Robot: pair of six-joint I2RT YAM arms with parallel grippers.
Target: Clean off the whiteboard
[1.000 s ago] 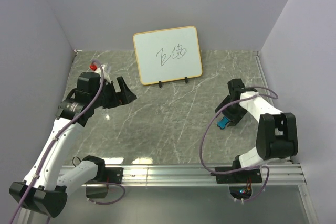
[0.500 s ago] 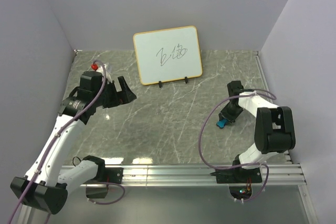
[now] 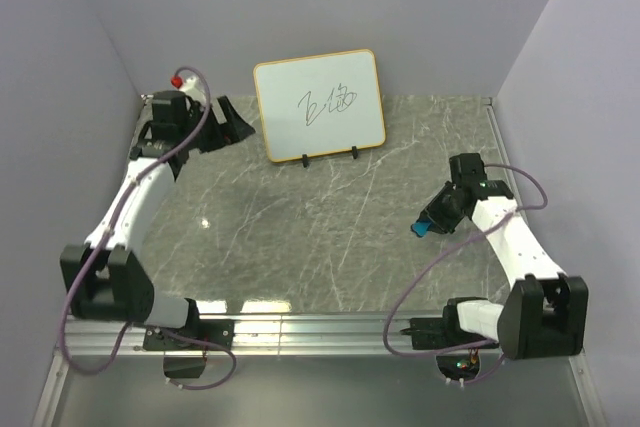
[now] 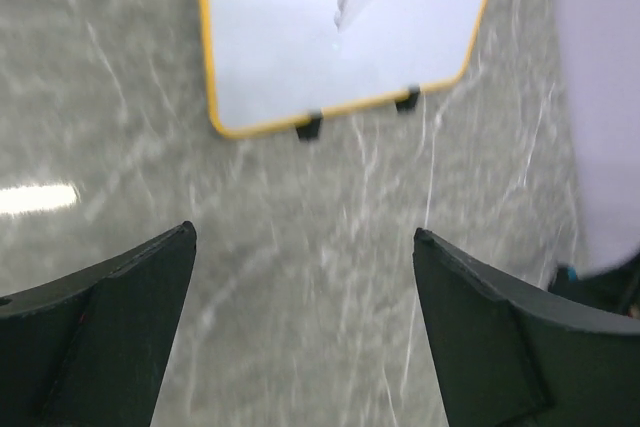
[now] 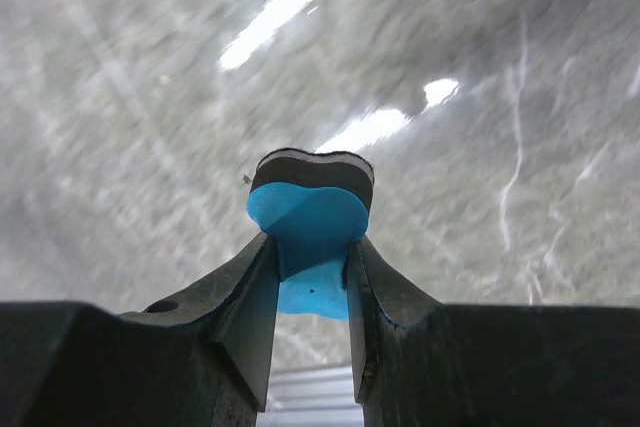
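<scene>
Whiteboard point(image 3: 319, 106) just beside spread left end effector point(image 3: 234, 119); right end effector point(image 3: 428, 222), tight on eraser point(image 5: 310, 212), well apart.

The table point(image 3: 330, 237) was a flat grey slab with white marble veining. An aluminium rail point(image 3: 330, 325) bounded its near edge, and a metal strip point(image 3: 497, 147) ran along its right side. One item stood directly on the surface: the whiteboard point(image 3: 318, 105), positioned at the far centre, close to the back wall point(image 3: 300, 7). It rested on two black feet point(image 3: 305, 159) with its face tilted upward and carried scribbled marks point(image 3: 340, 102). Bright light reflections point(image 3: 205, 222) showed on the left part of the slab.
</scene>
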